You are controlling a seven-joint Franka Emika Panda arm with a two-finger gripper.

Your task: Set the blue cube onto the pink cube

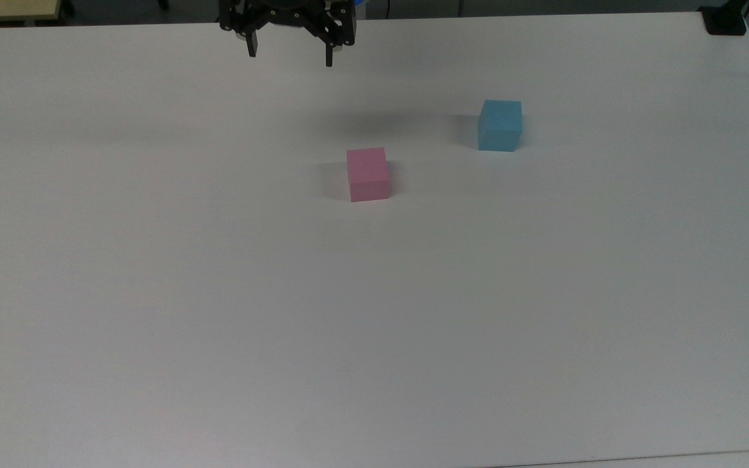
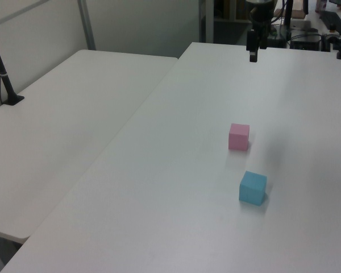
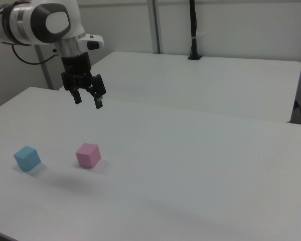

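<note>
Nearest you in the top view: bare white table (image 1: 374, 338). Moving left to right there, the small matte pastel-pink cube (image 1: 368, 174) sits mid-table, and the small matte sky-blue cube (image 1: 499, 125) rests apart to its right, slightly farther back. The black two-finger gripper (image 1: 290, 55) hangs high at the far edge, fingers spread, holding nothing. Nothing done yet: your grasp, lift and stacking all remain.

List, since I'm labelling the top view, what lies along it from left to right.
gripper → pink cube → blue cube, the two cubes resting apart on the white table.
</note>
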